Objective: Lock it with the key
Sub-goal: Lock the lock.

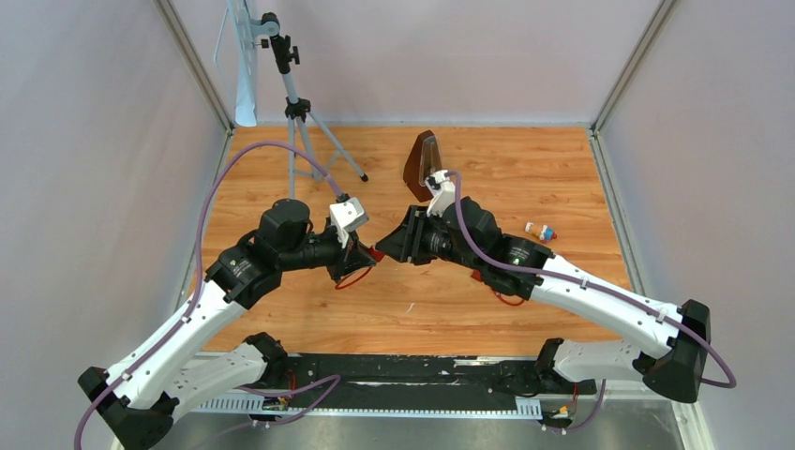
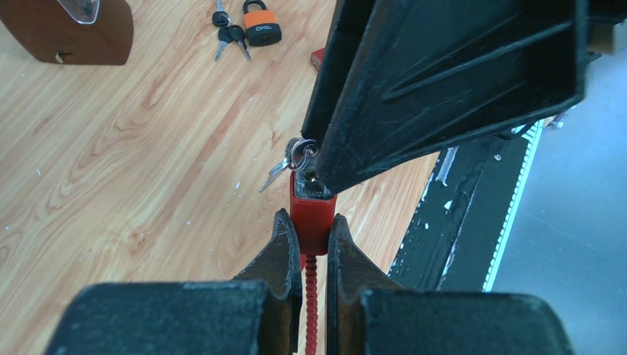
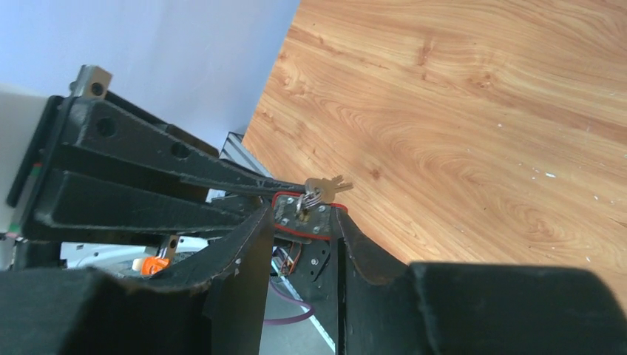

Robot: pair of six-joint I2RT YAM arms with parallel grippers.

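Padlock end-on to my right pincer, key at the keyhole.
My left pincer (image 2: 310,217) is clenched on the red padlock (image 2: 313,203), held off the table (image 2: 133,170) between my two wrists. Its long axis runs straight from my left fingers toward my right pincer (image 3: 303,222), keyhole face leading. The key (image 3: 318,192) sits at that face. I judge the turn belongs to the right pincer, though I cannot tell whether it grips the key.

Tripod (image 1: 298,112) far-left; brown wedge (image 1: 422,164) centre; toy (image 1: 539,231) right.
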